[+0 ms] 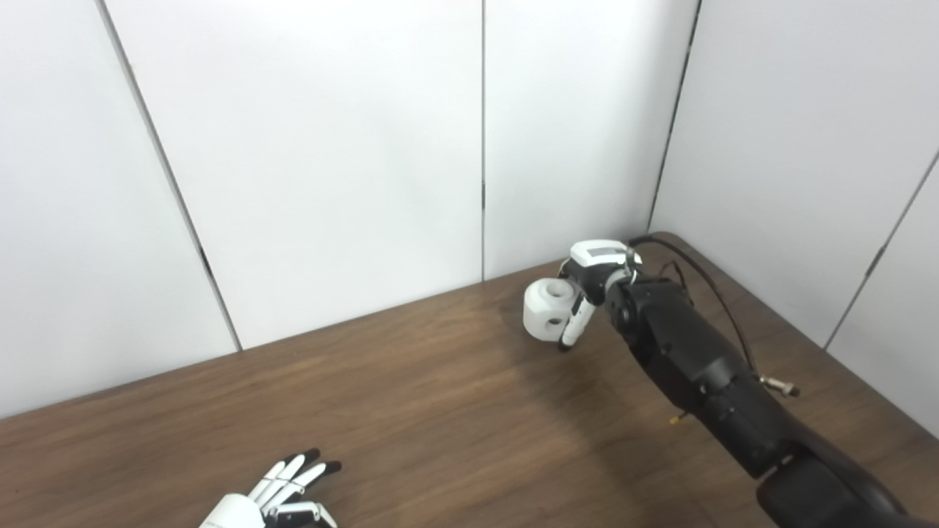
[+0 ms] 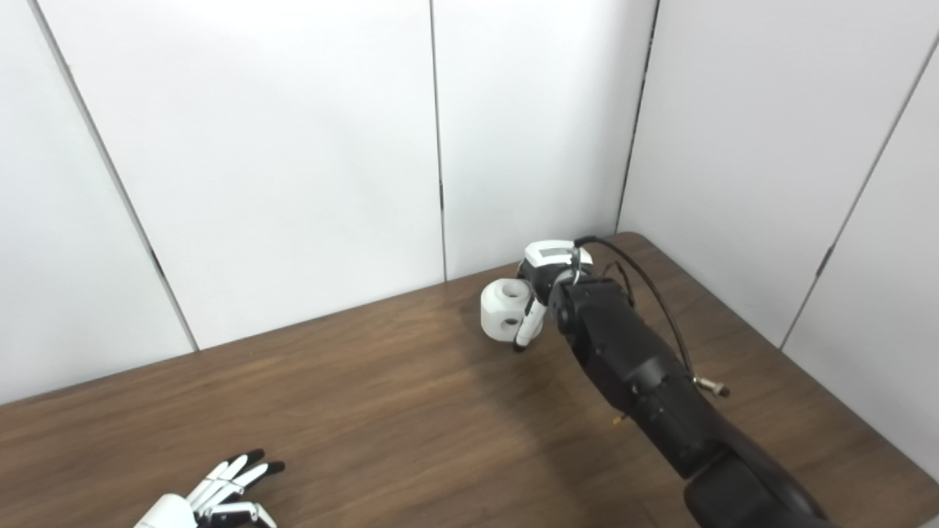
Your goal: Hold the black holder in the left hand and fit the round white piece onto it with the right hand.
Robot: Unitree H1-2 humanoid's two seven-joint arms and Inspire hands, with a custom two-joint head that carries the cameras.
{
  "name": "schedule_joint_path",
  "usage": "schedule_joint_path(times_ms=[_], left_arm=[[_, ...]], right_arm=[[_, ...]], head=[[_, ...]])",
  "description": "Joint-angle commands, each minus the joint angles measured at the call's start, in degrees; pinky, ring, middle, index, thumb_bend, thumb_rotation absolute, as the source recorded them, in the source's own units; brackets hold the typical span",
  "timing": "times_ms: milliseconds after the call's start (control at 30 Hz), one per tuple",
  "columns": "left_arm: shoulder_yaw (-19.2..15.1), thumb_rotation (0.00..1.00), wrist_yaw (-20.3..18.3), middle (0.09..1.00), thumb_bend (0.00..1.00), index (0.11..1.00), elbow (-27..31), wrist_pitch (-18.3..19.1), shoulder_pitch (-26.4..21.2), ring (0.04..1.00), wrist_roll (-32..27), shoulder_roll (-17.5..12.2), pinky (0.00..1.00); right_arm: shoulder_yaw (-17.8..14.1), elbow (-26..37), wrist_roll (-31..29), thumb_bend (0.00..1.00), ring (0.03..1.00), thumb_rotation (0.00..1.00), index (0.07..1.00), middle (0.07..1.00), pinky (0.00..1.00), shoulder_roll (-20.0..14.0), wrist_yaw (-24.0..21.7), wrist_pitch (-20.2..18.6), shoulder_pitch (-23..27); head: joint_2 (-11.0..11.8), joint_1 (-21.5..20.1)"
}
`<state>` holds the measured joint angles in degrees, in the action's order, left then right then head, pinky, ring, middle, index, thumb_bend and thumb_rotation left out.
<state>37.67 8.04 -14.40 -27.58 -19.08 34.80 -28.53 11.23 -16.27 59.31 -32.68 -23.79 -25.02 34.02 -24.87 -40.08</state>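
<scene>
My right hand [image 1: 587, 282] has its fingers [image 1: 574, 323] clamped on the round white piece [image 1: 546, 308], far across the brown counter [image 1: 440, 396]. My left hand [image 1: 282, 495] rests empty, fingers apart. No black holder visible; I'd keep the grip steady.

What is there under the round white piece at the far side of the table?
Under the round white piece only the brown table shows. The right hand covers its right side; no black holder is visible.
</scene>
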Motion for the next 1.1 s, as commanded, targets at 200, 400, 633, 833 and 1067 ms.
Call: schedule_joint_path(times_ms=[200, 400, 633, 833, 1067], left_arm=[[2.6, 0.06, -5.1, 0.919, 0.52, 0.488, -1.1, 0.7, 3.6, 0.974, 3.9, -3.0, 0.91], [2.2, 0.06, -5.8, 0.921, 0.52, 0.488, -0.8, 0.7, 3.7, 0.975, 3.9, -2.8, 0.91], [2.2, 0.06, -5.4, 0.911, 0.52, 0.488, -1.0, 0.7, 3.8, 0.952, 4.4, -2.4, 0.85], [1.6, 0.06, -6.4, 0.914, 0.52, 0.488, -0.3, 1.0, 4.1, 0.951, 5.3, -2.2, 0.85], [0.3, 0.06, -9.2, 0.906, 0.52, 0.488, 1.9, 2.6, 5.1, 0.933, 4.2, -1.4, 0.81]], right_arm=[[-0.1, 1.1, -1.9, 0.53, 0.837, 0.14, 0.481, 0.768, 0.88, -1.2, 13.8, 4.1, -0.5], [0.2, 1.3, -2.7, 0.53, 0.819, 0.14, 0.481, 0.75, 0.87, -1.4, 15.7, 4.1, -1.0], [-1.5, 2.0, -5.4, 0.53, 0.784, 0.14, 0.481, 0.723, 0.84, -0.8, 20.0, 3.6, -2.1], [-1.5, 2.6, -6.8, 0.52, 0.771, 0.14, 0.481, 0.714, 0.82, -1.3, 21.5, 4.0, -2.8], [-3.0, 7.7, -11.3, 0.53, 0.791, 0.14, 0.481, 0.726, 0.8, -1.0, 17.7, 2.5, -3.2]], head=[[-0.7, 0.5], [-1.2, 1.4], [-1.9, 2.7], [-2.6, 3.8], [-4.3, 8.8]])
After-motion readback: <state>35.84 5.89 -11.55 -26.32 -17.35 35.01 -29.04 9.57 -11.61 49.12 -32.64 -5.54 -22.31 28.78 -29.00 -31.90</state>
